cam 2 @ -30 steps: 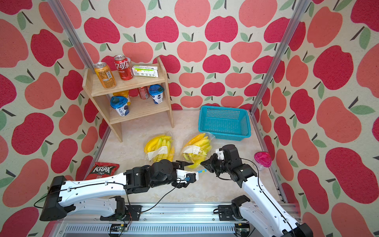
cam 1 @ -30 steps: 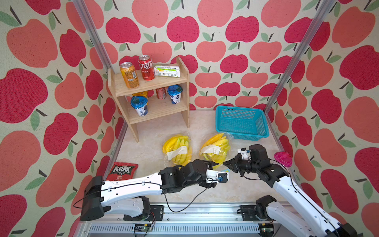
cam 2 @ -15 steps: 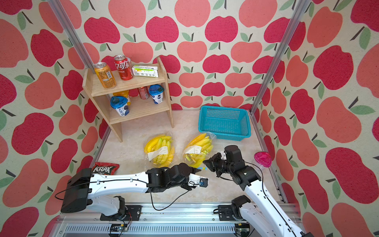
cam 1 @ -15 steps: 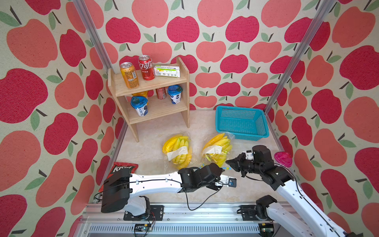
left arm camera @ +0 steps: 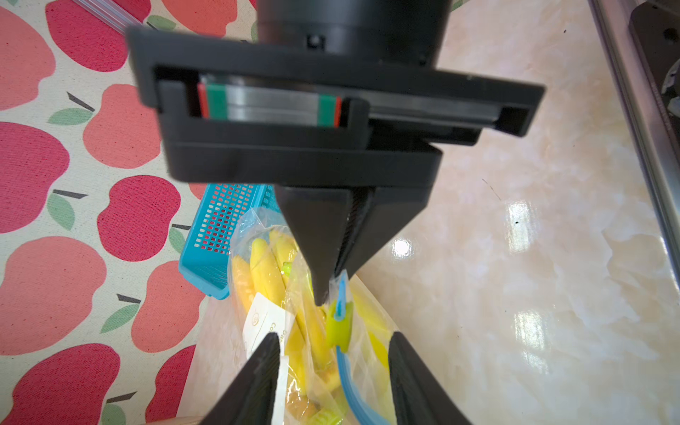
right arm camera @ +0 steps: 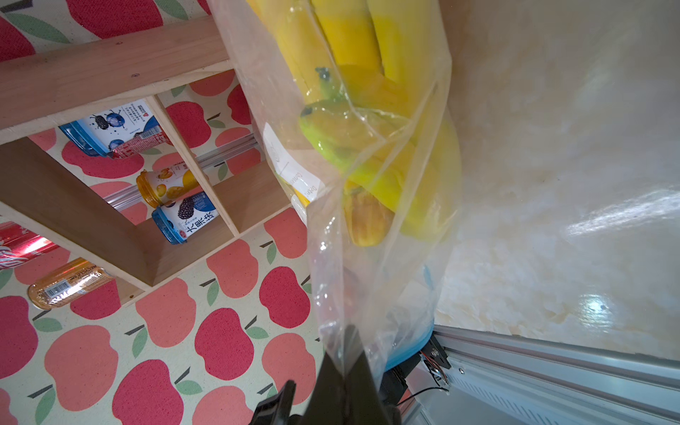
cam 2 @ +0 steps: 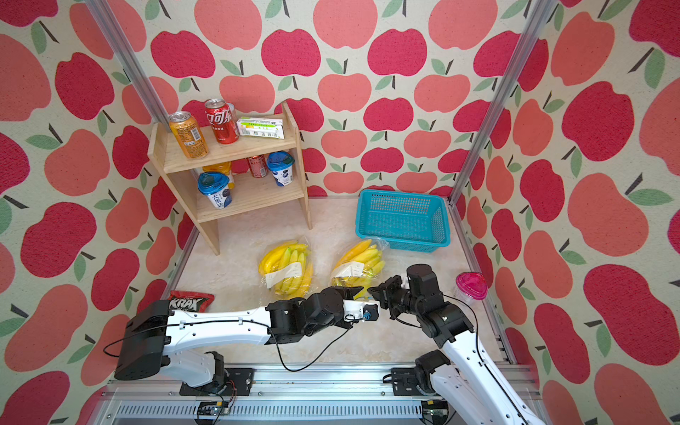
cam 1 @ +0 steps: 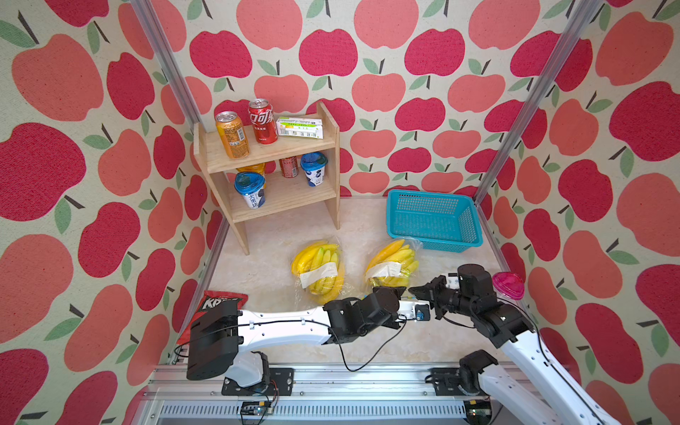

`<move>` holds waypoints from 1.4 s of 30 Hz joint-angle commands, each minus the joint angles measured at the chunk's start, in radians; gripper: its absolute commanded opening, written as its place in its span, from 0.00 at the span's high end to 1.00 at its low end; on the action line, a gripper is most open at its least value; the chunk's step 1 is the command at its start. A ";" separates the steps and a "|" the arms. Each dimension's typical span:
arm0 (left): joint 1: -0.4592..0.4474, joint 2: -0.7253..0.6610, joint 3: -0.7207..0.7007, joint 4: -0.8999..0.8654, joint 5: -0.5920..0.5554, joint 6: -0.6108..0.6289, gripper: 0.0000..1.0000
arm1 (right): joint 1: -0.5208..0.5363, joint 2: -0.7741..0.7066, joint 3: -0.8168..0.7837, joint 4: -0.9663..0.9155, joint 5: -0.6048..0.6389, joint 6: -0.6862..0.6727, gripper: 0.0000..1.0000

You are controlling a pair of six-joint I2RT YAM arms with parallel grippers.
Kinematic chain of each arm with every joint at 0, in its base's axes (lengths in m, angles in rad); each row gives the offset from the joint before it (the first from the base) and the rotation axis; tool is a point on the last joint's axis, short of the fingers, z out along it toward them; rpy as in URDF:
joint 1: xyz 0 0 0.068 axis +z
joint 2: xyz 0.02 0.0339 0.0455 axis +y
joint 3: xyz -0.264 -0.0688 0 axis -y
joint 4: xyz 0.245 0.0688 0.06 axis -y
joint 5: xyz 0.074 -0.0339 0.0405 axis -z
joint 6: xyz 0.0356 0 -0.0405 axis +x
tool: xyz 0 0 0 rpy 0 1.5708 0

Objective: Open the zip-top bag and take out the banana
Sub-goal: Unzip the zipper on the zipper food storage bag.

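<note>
— Start at the left. Which one are we working on?

— Not the other bag (cam 1: 318,270). It lies flat on the table (cam 1: 279,235), untouched. Mine is the bag (cam 1: 392,265) to its right, just on the near side of the basket (cam 1: 428,193).

— And your left gripper?

— My left gripper (left arm camera: 335,336) stands about half open. In its wrist view the two fingers (left arm camera: 265,368) straddle the near end of the bag. The green slider (left arm camera: 339,320) sits between them, and as far as I can tell it touches neither. I place the gripper there because the slider is what runs along the blue zip (left arm camera: 349,386).

— Is the bag open at all?

— I see no gap in the mouth, so I judge the opening not yet done.

— What holds the bag up?

— My right gripper (left arm camera: 325,292), clamped tight on the plastic corner just beyond the slider. It meets the left gripper nearly tip to tip. I hold that corner as an anchor, so the slider has something to pull against.

— Where are the bananas?

— The bananas (right arm camera: 368,92) are all inside the plastic, on the far side of both grippers, with their green stems pointing toward me. Neither gripper touches them.
</note>
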 commanded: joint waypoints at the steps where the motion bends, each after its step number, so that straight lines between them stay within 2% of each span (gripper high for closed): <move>1: -0.004 -0.009 0.021 0.026 0.001 -0.023 0.50 | 0.006 -0.013 -0.015 -0.008 0.030 0.036 1.00; 7: -0.005 0.017 0.040 0.037 0.018 -0.037 0.59 | 0.018 -0.007 -0.026 0.015 0.026 0.046 1.00; 21: -0.004 0.035 0.051 0.022 0.071 -0.057 0.64 | 0.020 0.004 -0.033 0.063 0.018 0.063 1.00; 28: -0.004 0.031 0.053 0.020 0.067 -0.058 0.74 | 0.020 -0.004 -0.045 0.064 0.015 0.073 1.00; 42: -0.003 0.056 0.054 0.006 0.065 -0.064 0.76 | 0.021 -0.013 -0.053 0.082 0.009 0.074 1.00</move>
